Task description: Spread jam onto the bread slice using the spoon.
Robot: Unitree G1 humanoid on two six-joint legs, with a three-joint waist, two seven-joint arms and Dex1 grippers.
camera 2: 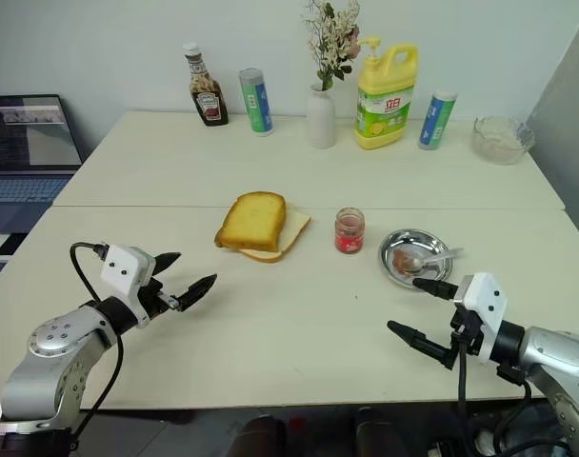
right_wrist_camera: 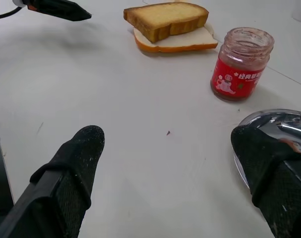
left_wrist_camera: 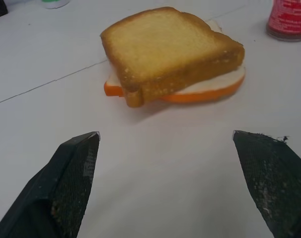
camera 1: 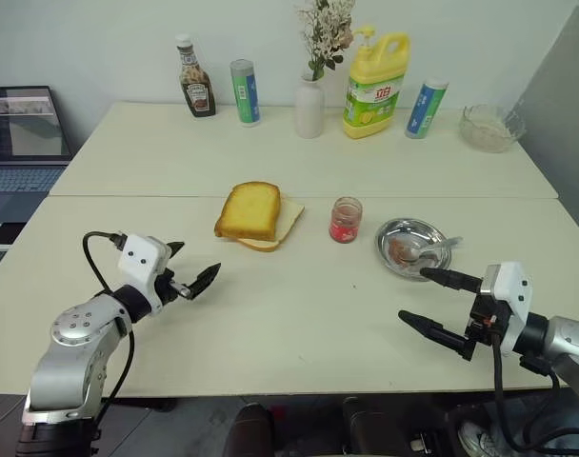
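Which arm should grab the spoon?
The right. Its open tool sits just beside the dish holding the spoon, while the left tool faces the bread, farther away.

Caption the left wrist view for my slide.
Open left gripper faces thick golden toasted bread slice stacked on a thinner pale slice.

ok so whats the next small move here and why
Probably ease the right gripper forward toward the spoon lying in the metal dish. Both grippers are open and hold nothing, the left gripper sits far from it, and the jam in the dish can't be scooped without it.
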